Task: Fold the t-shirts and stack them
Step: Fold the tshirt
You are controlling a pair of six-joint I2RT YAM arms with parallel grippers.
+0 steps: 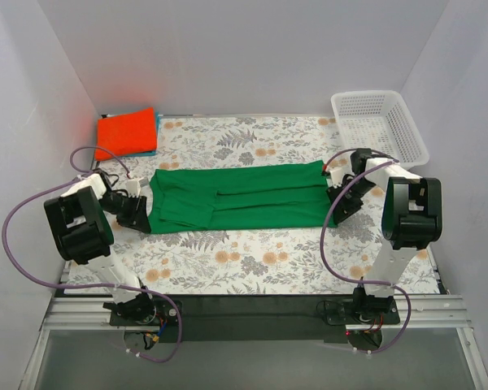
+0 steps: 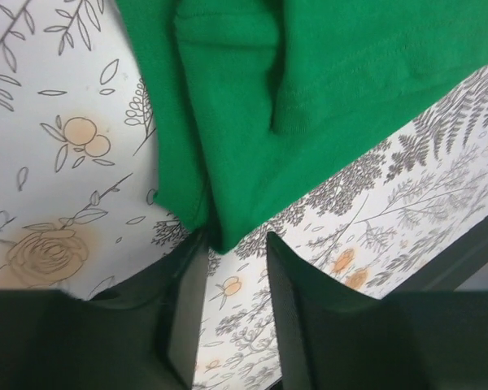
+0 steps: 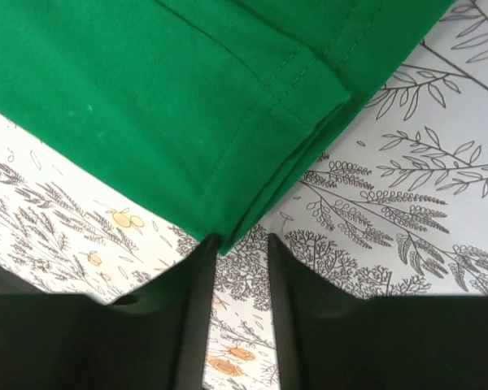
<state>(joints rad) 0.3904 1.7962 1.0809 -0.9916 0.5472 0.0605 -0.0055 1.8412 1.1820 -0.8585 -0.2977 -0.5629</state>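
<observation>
Green t-shirt (image 1: 240, 197) between left end effector (image 2: 234, 241) and right end effector (image 3: 240, 240); both spread, at its corners

The green t-shirt (image 1: 240, 197) lies folded into a long band mid-table; the folded orange-red t-shirt (image 1: 127, 132) rests at the far-left corner.

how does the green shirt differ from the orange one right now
The green t-shirt lies as a long folded band across the middle; the orange-red t-shirt is a compact folded square in the far left corner. The green one has the left gripper and right gripper at its ends; the orange-red one has none near. Both are plain, unprinted cloth.
</observation>
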